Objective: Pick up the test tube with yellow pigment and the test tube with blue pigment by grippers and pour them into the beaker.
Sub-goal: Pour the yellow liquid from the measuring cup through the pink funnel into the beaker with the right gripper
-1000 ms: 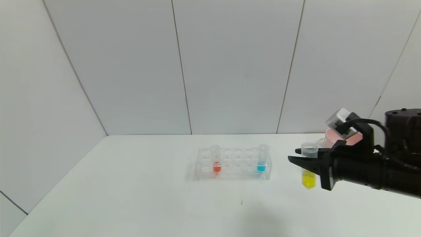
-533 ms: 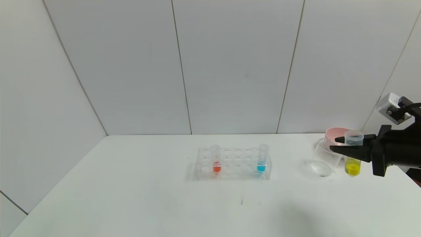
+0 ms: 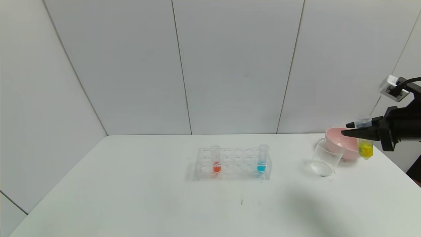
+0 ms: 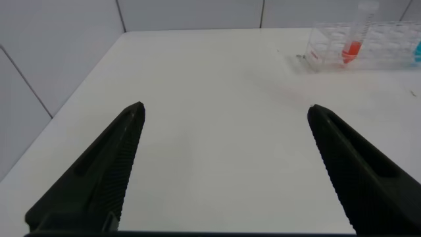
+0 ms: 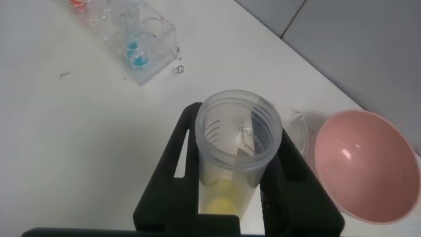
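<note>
Two fingers of the right gripper (image 3: 353, 129) clamp the test tube with yellow pigment (image 3: 365, 142) just below its rimmed mouth, holding it in the air at the far right of the white table (image 3: 131, 197). The tube hangs nearly upright, slightly tilted, with yellow liquid gathered at its rounded bottom. In the right wrist view the tube's open mouth (image 5: 239, 128) sits squeezed between the two black fingers (image 5: 181, 158), with yellow showing deep inside.

Going left to right across the table in the head view: a clear tube rack (image 3: 233, 163) stands near the middle. Its left end holds a tube of orange-red liquid (image 3: 216, 160). Its right end holds the test tube with blue pigment (image 3: 262, 159), upright, with cyan liquid at its bottom. Well to the right stands the beaker (image 3: 325, 159), clear, with nothing coloured in it. Just behind it sits a pink bowl (image 3: 342, 143). The held yellow tube hangs in front of the bowl's right edge, to the right of the beaker and above its rim.

The left gripper (image 4: 223, 164) shows only in its own wrist view, fingers spread wide apart over bare table, holding nothing. The right arm is cut off at the frame's right edge.
</note>
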{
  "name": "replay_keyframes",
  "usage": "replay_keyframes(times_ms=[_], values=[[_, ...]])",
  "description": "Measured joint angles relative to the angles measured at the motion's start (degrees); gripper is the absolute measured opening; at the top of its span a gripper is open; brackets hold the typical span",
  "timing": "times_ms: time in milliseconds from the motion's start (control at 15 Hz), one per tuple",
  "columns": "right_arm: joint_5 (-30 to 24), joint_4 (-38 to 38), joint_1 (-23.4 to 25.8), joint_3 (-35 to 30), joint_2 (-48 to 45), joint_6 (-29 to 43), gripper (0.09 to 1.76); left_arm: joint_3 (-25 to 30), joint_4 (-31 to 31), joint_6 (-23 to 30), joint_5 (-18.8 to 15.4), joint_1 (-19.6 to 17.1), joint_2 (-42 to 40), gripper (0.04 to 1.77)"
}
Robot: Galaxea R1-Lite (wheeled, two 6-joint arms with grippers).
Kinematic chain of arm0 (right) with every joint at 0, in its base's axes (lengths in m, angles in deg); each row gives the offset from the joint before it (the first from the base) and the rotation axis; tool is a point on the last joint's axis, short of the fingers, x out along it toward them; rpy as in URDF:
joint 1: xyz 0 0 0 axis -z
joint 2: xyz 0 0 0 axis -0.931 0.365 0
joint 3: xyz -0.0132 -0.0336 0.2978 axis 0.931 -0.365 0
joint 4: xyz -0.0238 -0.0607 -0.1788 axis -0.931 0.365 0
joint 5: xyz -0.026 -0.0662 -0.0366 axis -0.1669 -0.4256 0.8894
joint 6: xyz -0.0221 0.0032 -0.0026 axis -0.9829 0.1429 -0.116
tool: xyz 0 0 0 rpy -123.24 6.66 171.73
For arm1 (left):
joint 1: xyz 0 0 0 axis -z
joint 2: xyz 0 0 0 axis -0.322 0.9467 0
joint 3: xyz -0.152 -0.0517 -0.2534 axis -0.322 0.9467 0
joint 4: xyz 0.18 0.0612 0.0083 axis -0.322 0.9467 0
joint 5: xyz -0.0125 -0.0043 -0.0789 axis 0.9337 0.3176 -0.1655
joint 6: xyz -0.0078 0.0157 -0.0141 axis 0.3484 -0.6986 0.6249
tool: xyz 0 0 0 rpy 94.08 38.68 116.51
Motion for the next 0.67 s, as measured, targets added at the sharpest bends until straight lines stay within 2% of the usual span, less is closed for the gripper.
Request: replay_keyframes(times_ms=[267,667], values=[[0.9,11.6,2.0,10.4,5.9,-7.6,0.58,0.0,0.0,0.0,0.0,0.0,0.0,1.76],[9.1,26.4,2.6,28.4,13.9,-13.6,0.58,0.0,0.0,0.0,0.0,0.0,0.0,1.76]])
